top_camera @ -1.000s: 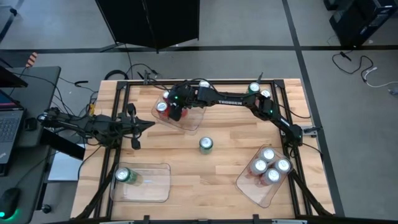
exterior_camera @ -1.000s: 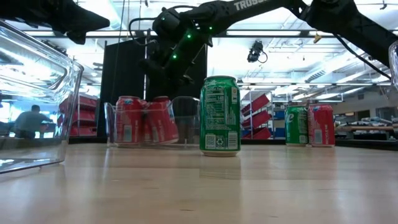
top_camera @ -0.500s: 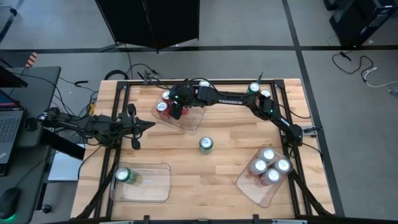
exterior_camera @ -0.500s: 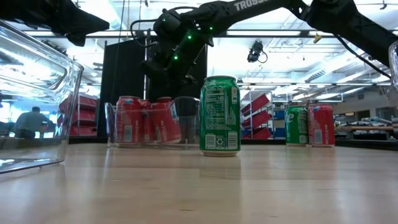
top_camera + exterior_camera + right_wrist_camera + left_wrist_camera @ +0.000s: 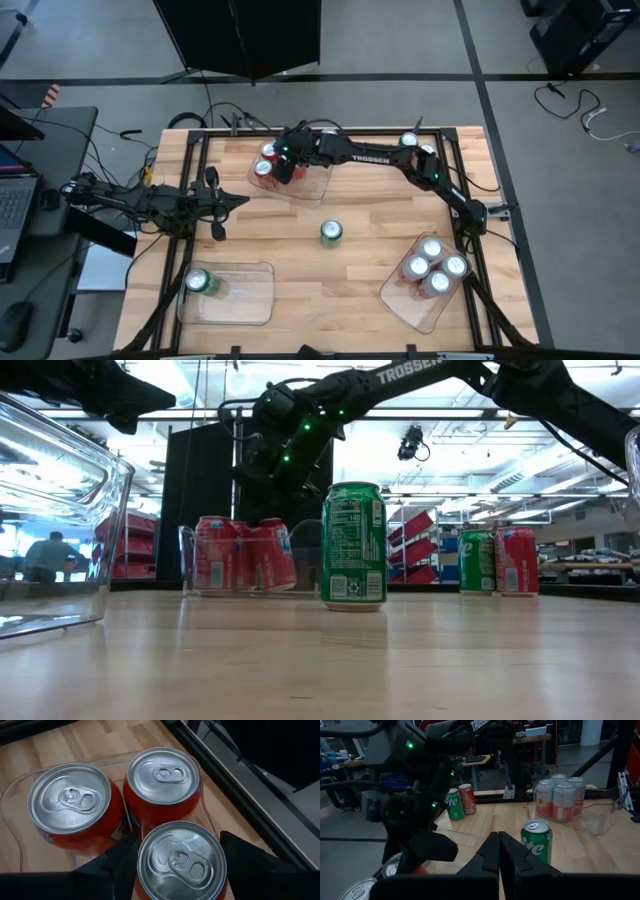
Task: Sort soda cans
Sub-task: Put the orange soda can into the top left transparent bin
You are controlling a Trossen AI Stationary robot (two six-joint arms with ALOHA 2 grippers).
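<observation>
**Right arm over the red-can tray, third can between its fingers**

Wooden planks make up the table [image 5: 360, 215], ringed by a black frame, with a workshop beyond. Across its far side the right arm stretches to the far-left clear tray [image 5: 310, 190], its wrist bent down over the tray's contents. By contrast the left arm lies parked off the table's left edge, and the left gripper [image 5: 498, 851] has its fingers pressed together, holding nothing.

Three clear trays hold sorted cans: four silver-white cans [image 5: 432, 265] near right, one green can [image 5: 196, 281] near left, and red cans [image 5: 70, 810] in the far tray. A lone green can [image 5: 331, 232] stands upright mid-table; a green and a red can [image 5: 516, 561] wait at the far right edge.

Seen past the right gripper [image 5: 181, 860], a tilted red can [image 5: 181, 857] is directly between the spread fingers, axis leaning off vertical, just beside two neighbours. Whether the fingers touch it I cannot tell. By my reading, this can is being set down or released.
</observation>
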